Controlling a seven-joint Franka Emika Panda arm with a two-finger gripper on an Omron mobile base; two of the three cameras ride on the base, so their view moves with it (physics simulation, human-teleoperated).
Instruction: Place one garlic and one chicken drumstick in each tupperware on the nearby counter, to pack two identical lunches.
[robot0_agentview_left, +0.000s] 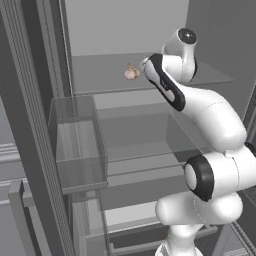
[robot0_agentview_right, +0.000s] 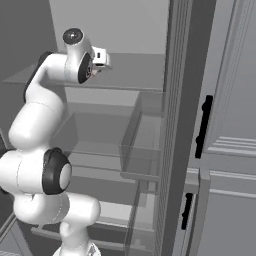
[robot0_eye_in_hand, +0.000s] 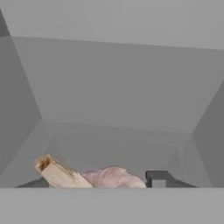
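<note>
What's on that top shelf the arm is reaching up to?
A single garlic bulb sits on the grey top shelf, right by the gripper. The arm covers the shelf's right part in the left base view, so anything behind it there stays hidden.

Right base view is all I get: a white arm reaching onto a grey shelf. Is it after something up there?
Observer: Yes. The left base view shows a garlic lying on that shelf.
Operator: Has the arm got hold of it?
Observer: I cannot tell. In the hand view the garlic lies low between the fingers, but a grey band across the picture's bottom hides where they might touch it.
Operator: Which way does it lie?
Observer: In the hand view its dry stalk points left.
</note>
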